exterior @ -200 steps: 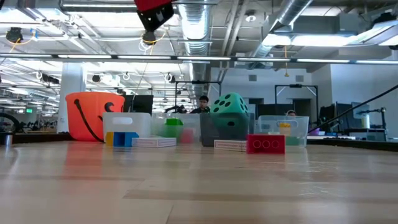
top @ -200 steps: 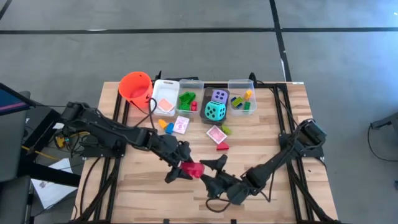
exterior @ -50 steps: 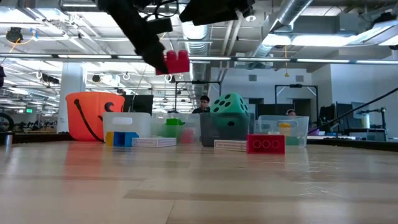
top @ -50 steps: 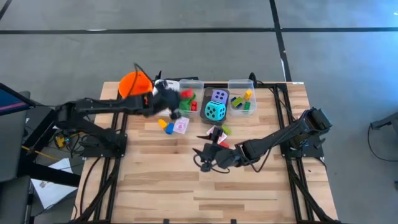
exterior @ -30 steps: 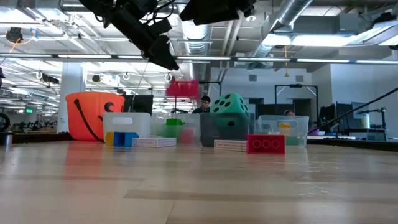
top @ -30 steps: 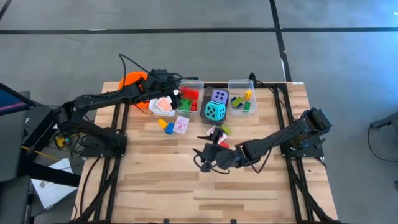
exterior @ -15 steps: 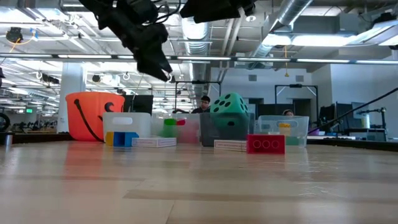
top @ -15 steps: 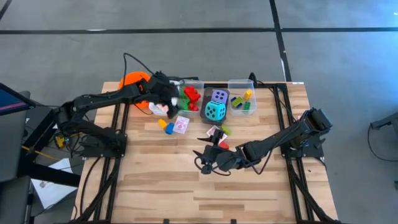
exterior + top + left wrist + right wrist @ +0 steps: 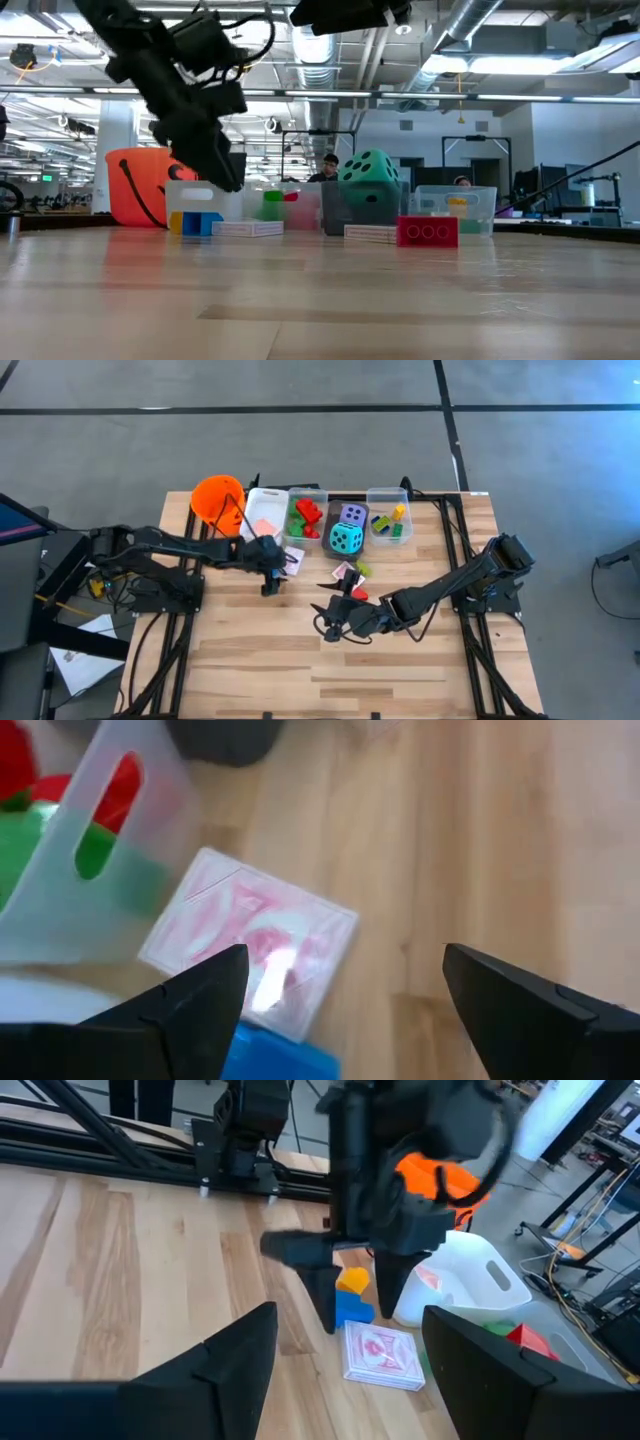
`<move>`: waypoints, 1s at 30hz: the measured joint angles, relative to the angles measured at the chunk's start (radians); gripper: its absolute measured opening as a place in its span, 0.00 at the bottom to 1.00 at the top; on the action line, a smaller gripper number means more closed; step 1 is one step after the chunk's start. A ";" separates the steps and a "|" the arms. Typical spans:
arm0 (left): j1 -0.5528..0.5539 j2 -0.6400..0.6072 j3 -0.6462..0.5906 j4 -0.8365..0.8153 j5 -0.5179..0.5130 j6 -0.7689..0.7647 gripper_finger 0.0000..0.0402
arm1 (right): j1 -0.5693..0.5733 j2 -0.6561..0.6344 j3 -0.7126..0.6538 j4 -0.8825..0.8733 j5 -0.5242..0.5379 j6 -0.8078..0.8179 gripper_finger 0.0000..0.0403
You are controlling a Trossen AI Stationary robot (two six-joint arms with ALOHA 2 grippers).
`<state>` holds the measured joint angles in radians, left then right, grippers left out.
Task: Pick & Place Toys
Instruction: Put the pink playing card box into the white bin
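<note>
My left gripper (image 9: 268, 572) is open and points down just above the table. A blue-and-yellow brick (image 9: 350, 1295) lies on the table between its fingers, untouched. A pink-white card (image 9: 250, 950) lies flat beside it. A red brick (image 9: 305, 512) lies with green bricks in a clear bin (image 9: 305, 495). The teal die (image 9: 346, 539) and the purple die (image 9: 352, 513) sit in a dark tray. My right gripper (image 9: 325, 610) is open and empty, held high over the table's middle. Near it lie a second card (image 9: 345, 573), a red brick (image 9: 357, 594) and a green brick (image 9: 364, 569).
An orange bucket (image 9: 218, 498) stands at the far left. Beside it a white bin (image 9: 265, 510) holds a pink card. A clear bin (image 9: 388, 520) with mixed bricks stands at the far right of the row. Bare wood lies toward the near edge.
The red brick has fallen from the air under my left gripper into the clear bin with the green bricks. My left gripper has then gone from over the bins toward the table's near edge and down, and now stands over the blue-and-yellow brick.
</note>
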<state>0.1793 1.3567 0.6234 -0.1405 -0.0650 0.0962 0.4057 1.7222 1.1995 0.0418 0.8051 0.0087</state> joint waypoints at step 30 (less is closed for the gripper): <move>0.047 0.013 -0.085 0.297 -0.044 -0.180 0.01 | -0.010 0.000 0.000 0.004 0.000 0.026 0.61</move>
<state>0.2260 1.3700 0.5388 0.1561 -0.1094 -0.0841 0.3962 1.7222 1.1995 0.0456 0.8051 0.0345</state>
